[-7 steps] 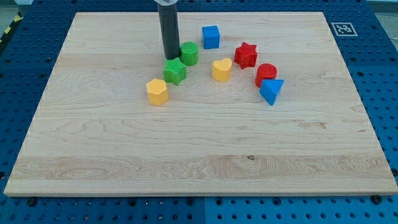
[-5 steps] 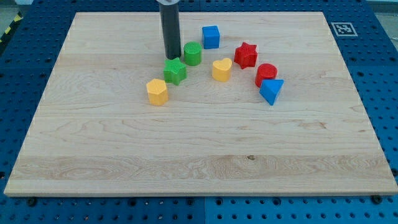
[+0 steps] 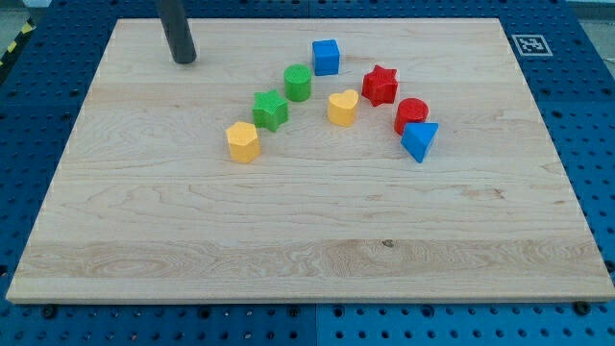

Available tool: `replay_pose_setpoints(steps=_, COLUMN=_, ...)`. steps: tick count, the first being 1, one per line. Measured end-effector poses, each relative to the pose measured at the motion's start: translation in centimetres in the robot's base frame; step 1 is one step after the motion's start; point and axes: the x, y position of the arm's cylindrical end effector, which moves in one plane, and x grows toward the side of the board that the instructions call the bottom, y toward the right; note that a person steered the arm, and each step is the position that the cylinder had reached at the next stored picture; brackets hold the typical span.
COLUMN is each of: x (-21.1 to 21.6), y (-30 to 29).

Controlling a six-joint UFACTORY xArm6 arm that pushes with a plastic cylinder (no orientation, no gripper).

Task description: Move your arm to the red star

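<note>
Camera view:
My tip (image 3: 184,60): upper left of the board, well apart from all blocks; a bare rod, no jaws, holding nothing.
Red star (image 3: 381,85): right of centre, between blue cube (image 3: 326,57) and red cylinder (image 3: 411,112).

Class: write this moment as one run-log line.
tip: view's upper left, apart from blocks | red star: untouched, right of yellow heart | status: not reached

Bright, even overhead light fills a sharp, clear picture. The wooden board (image 3: 307,231) shows no glare. Each block casts only a small soft shadow at its base. The edges look undistorted and in focus.
</note>
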Motion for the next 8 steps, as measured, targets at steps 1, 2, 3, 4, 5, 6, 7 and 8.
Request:
replay_pose_setpoints(steps=1, x=-3.9, y=4.3)
replay_pose_setpoints(steps=2, x=-6.0, y=11.3)
replay_pose_setpoints(steps=3, x=-6.0, y=19.9)
replay_pose_setpoints(steps=4, x=-4.8, y=29.3)
replay_pose_setpoints(steps=5, x=-0.6, y=36.2)
replay_pose_setpoints(steps=6, x=4.1, y=35.7)
replay_pose_setpoints(steps=7, x=5.0, y=35.3)
replay_pose_setpoints(steps=8, x=6.4, y=35.3)
